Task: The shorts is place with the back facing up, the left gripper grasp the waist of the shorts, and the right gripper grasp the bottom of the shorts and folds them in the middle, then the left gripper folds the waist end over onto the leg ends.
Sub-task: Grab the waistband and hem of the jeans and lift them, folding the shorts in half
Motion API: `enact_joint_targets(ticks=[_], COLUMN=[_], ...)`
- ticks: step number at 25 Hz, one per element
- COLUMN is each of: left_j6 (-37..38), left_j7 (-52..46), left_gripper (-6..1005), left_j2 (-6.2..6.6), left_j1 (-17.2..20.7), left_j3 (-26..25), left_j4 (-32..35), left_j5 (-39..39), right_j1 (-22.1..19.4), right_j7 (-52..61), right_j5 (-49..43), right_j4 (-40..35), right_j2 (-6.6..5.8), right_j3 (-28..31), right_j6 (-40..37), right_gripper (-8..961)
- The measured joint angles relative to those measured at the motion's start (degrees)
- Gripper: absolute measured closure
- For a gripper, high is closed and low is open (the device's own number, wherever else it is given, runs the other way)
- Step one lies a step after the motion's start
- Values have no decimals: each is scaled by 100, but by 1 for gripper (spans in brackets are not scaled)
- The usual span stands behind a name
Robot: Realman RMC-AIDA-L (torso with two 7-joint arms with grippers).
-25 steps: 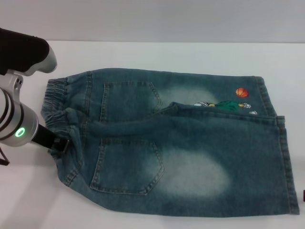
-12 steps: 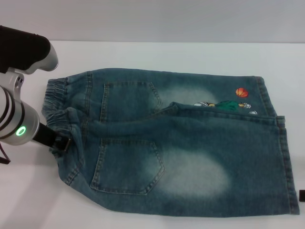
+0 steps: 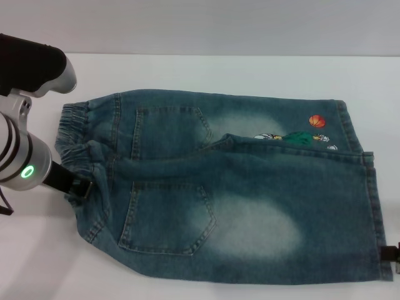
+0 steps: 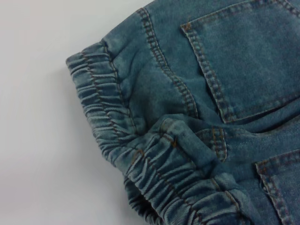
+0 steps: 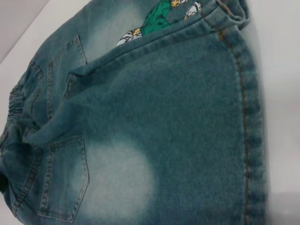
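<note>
My left gripper (image 3: 86,187) pinches the puckered elastic waist (image 3: 74,140) of one pair of faded denim shorts (image 3: 237,200), two patch pockets up, lying flat on the white table (image 3: 206,72), while my right gripper (image 3: 390,255) sits by the stitched hem (image 3: 374,206), grip unclear.

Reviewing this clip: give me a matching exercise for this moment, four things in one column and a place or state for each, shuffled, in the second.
Things:
1. left hand
2. right hand
3. basketball print
4. waist of the shorts

Places or states:
A. orange, on the far leg by the hem
B. at the near hem corner, barely in the head view
C. at the near part of the puckered band
D. gathered elastic edge on the robot's left

Pairs: 1-C, 2-B, 3-A, 4-D
</note>
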Motion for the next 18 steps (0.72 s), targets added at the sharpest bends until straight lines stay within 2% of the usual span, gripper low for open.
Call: enact_joint_targets(ticks=[18], left_j6=[-1], left_j7=[-7], left_gripper=[795], left_j2=[0], left_j1=[-51], left_j3=[0], left_j4=[53], left_j5=[0], right_j1=[-2], right_j7=[1], right_j5=[-104], right_j4=[-7], right_j2=[-19], right_j3=[21], right_j6=[81], right_gripper=[426])
